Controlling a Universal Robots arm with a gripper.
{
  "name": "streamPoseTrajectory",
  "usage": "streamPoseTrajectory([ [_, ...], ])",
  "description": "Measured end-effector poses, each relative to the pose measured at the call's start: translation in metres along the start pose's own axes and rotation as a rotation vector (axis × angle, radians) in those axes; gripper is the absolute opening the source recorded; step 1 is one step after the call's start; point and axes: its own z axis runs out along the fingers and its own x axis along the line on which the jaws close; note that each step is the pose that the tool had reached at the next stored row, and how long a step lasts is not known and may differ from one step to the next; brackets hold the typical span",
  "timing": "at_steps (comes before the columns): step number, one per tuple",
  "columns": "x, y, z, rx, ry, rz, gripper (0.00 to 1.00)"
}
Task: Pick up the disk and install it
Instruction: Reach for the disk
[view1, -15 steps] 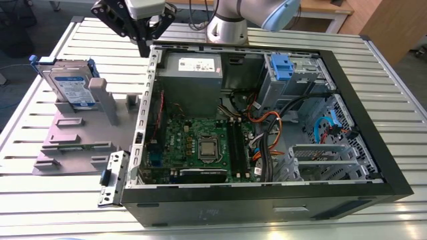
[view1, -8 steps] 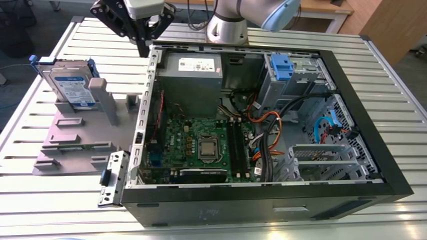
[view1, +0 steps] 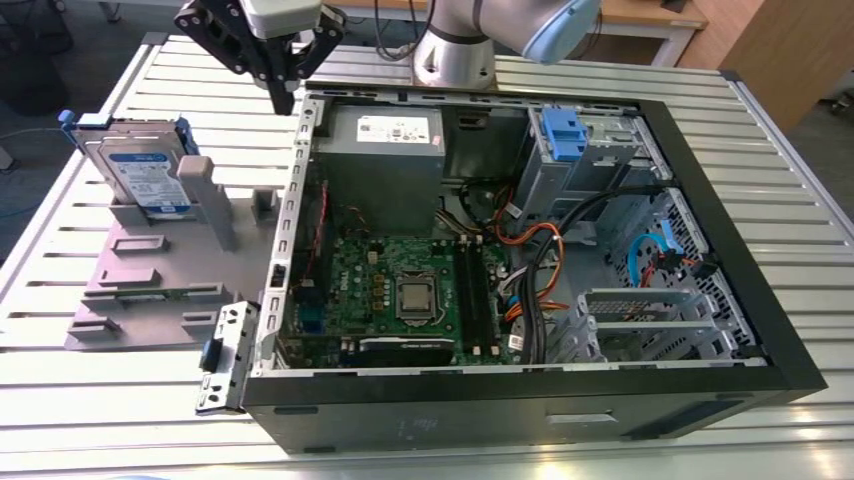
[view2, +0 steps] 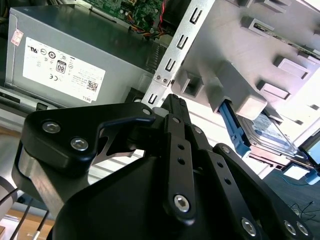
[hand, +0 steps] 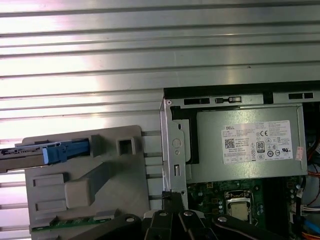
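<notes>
Fingers (view1: 280, 85) together, apart from labelled disk (view1: 142, 172)

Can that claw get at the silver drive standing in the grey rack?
Probably yes: the disk stands on edge in the grey holder with its top uncovered, and the gripper hangs apart from it, shut and empty.

Off to one side of the gripper (view1: 283, 103), we see the disk (view1: 144, 172) only in part: the grey holder (view1: 203, 190) hides its lower end. In the first wrist view it runs off the picture's edge. Above the gripper, the arm (view1: 461, 50) is cut off by the exterior view's top edge.
</notes>
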Motion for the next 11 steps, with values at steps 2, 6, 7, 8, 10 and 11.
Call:
streamPoseTrajectory([
  [2,0.0004,0.0,0.0,0.0,0.0,0.0,0.11],
  [6,0.0012,-0.0001,0.0001,-0.0001,0.0,0.0,0.11],
  [7,0.0015,-0.0001,0.0001,-0.0001,0.0,0.0,0.11],
  [8,0.0016,-0.0001,0.0001,0.0,0.0,0.0,0.11],
  [10,0.0048,-0.0004,0.0006,0.0,0.0,0.0,0.11],
  [11,0.005,-0.0004,0.0006,0.0001,0.0,0.0,0.11],
])
